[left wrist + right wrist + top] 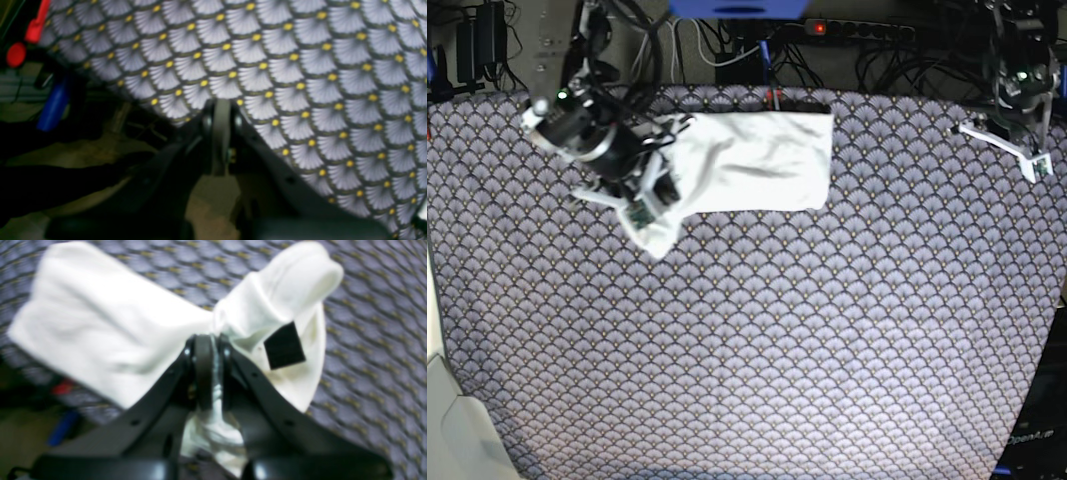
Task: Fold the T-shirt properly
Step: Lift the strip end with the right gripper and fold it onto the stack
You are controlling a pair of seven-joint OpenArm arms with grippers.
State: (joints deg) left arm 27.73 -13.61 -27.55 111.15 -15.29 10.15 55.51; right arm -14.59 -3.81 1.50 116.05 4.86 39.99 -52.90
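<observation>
The T-shirt (pixel 757 160), limp, light cloth that sags and bunches rather than holding any shape, lies at twelve o'clock on the patterned surface (pixel 757 340), its ten-o'clock end pinched in the right hand (pixel 211 340), best gripped at hems or corners, while the left hand (pixel 221 110) hangs closed and empty.

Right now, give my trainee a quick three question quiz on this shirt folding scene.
1. True or false: the right gripper is shut on the T-shirt.
2. Which gripper holds nothing? A) left B) right
3. Fill in: the T-shirt lies near the ____ edge of the patterned table cover in the base view.

Key: 1 true. 2 A, the left gripper is shut with only the cover beneath it. 3 far.
</observation>
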